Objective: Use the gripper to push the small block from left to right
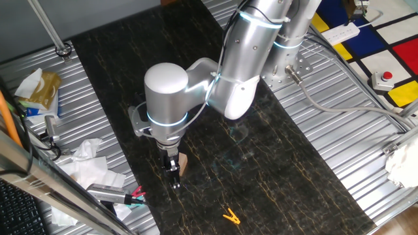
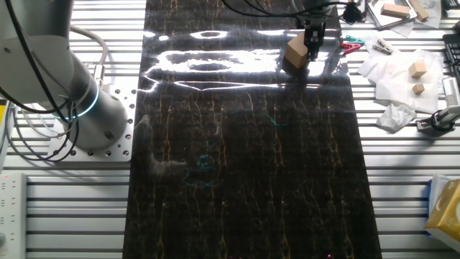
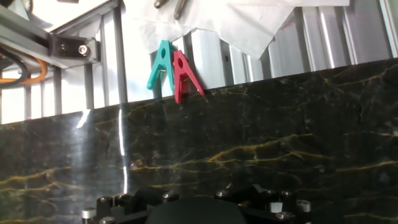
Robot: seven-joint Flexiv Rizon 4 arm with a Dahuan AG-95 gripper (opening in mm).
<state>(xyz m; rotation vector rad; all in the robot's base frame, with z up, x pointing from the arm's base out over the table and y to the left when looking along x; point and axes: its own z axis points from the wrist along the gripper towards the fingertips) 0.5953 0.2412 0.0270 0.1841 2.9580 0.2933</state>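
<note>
The small block [image 1: 183,163] is a light-tan wooden cube on the dark marble mat [image 1: 261,150], near the mat's left edge. My gripper [image 1: 174,179] points down at the mat with its black fingers wide apart and holds nothing. It stands against the block's left side. In the other fixed view the gripper [image 2: 314,44] is at the block's [image 2: 295,52] right side, at the mat's far end. In the hand view the block is out of view and only the dark gripper body shows at the bottom.
An orange clip [image 1: 230,216] lies on the mat toward the front. A red clip [image 3: 185,76] and a teal clip [image 3: 160,65] lie at the mat's edge just beyond the gripper. Crumpled paper [image 1: 87,163] and tools lie on the ribbed table. The second arm's base [image 1: 288,62] stands at the back.
</note>
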